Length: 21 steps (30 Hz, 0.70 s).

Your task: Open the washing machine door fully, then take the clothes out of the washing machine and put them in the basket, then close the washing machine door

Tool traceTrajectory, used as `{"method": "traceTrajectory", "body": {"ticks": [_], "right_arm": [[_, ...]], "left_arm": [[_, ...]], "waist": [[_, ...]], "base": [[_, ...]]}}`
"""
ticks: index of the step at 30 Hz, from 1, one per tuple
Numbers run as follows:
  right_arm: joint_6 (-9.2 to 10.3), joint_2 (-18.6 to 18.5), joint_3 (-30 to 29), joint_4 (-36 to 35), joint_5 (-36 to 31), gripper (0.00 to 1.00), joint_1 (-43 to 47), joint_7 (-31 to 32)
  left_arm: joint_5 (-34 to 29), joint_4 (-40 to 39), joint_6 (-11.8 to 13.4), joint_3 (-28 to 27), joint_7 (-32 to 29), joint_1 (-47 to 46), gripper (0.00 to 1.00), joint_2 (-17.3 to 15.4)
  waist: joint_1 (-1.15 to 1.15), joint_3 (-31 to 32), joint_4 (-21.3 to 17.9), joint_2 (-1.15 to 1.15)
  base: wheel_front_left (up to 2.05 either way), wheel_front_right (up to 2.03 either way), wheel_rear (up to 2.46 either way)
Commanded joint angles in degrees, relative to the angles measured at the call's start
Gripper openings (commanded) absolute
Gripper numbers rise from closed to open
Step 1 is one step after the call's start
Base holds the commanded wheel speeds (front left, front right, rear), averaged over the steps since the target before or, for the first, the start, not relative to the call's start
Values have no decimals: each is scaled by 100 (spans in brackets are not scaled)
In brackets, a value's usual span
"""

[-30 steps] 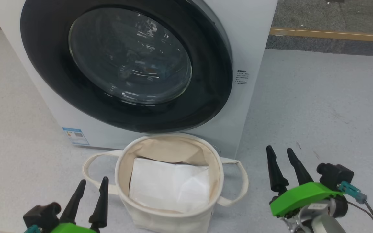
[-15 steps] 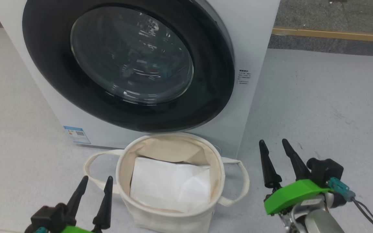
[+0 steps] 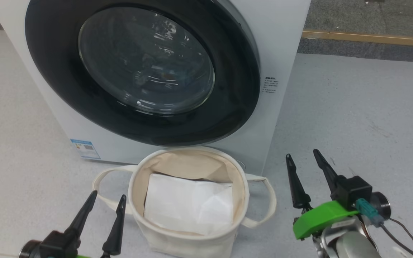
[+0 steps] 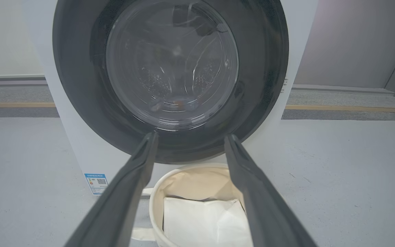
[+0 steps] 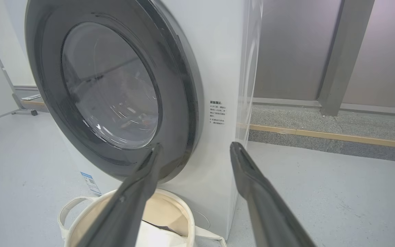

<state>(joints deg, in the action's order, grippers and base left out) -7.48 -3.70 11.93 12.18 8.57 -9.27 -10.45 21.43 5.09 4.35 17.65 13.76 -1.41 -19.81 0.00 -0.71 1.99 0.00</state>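
Note:
The white washing machine [image 3: 281,32] stands ahead with its black-rimmed round door [image 3: 235,89] closed flat against the front. Through the glass bowl, a dim bit of blue and orange clothes [image 3: 176,76] lies low in the drum. The cream basket [image 3: 134,186] sits on the floor just before the machine, holding a white liner sheet [image 3: 188,204]. My left gripper [image 3: 108,195] is open to the basket's left. My right gripper [image 3: 302,154] is open to its right. The left wrist view looks past open fingers [image 4: 132,178] at the door [image 4: 81,85]. The right wrist view faces the door's right edge [image 5: 187,103].
A blue label [image 3: 84,148] sits low on the machine's front left and small printed text [image 3: 270,85] on its right. A wooden strip [image 3: 368,37] runs along the floor behind. Grey floor [image 3: 353,107] spreads right of the machine. A wheeled foot [image 5: 29,111] stands far left.
My right gripper has shifted slightly left and forward, its wrist turning. My left gripper has risen a little in the head view. Door and basket are unmoved.

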Motion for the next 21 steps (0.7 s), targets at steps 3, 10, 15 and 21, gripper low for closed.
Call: {"method": "traceTrajectory", "body": {"ticks": [3, 10, 15, 21], "right_arm": [[-1, -15, 165, -257, -262, 100, -251, -99], [-1, -5, 94, -251, -248, 100, -217, -81], [-1, 2, 14, -265, -266, 100, -189, -63], [-1, 21, -47, -286, -206, 100, -183, -56]], "left_arm": [[-229, -238, 68, -202, 124, -308, 100, -209], [-234, -216, 103, -261, 124, -248, 100, -205], [-226, -213, 110, -287, 124, -205, 100, -201], [-208, -229, 111, -313, 124, -180, 100, -189]], "waist": [[0, 5, -11, 0], [0, 44, -4, 0], [0, 56, 11, 0], [0, 24, 23, 0]], "base": [[0, 0, 0], [0, 0, 0], [0, 0, 0], [0, 0, 0]]}}
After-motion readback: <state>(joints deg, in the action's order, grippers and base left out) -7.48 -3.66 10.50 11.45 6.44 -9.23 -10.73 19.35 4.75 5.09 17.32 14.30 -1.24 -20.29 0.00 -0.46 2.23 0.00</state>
